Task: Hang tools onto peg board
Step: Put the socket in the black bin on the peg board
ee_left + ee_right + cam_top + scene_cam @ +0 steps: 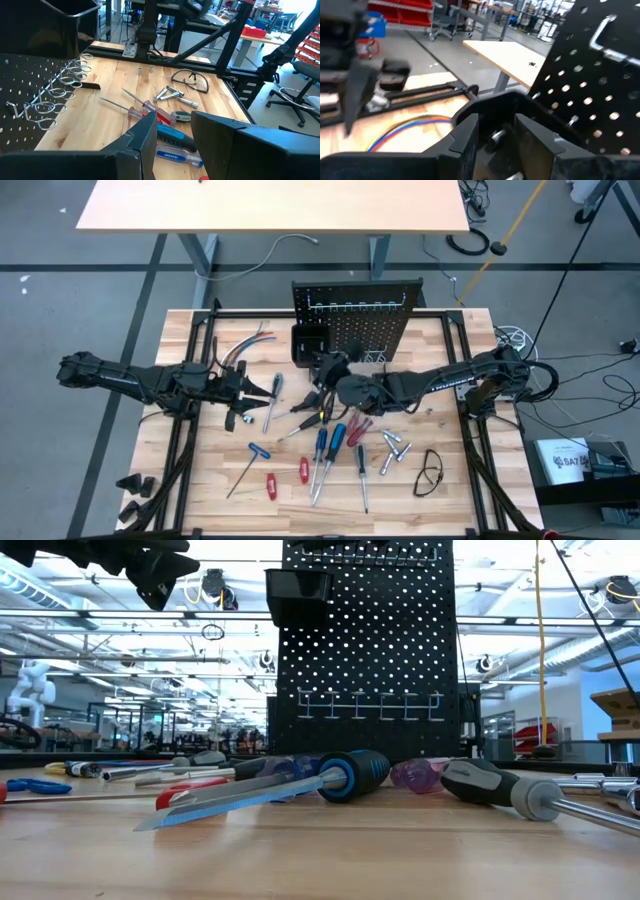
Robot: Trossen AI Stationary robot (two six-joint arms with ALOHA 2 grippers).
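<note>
Reaching over the scattered tools [325, 445] toward the peg board [358, 315], the right gripper [322, 370] moved just before the small black bin [309, 343]; fingers parted, a small silver piece seen between them only in its wrist view, grip uncertain. Left gripper [240, 388] waited apart, fingers open and empty. Next move judged: back over the tools on the table.

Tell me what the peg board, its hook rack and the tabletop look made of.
Peg board: looks like black-painted sheet metal, thin, evenly perforated, matte; plastic can't be ruled out. Hook rack: bare steel wire, shiny silver loops. Tabletop: pale wood, jointed strips with visible grain, smooth finish.
</note>
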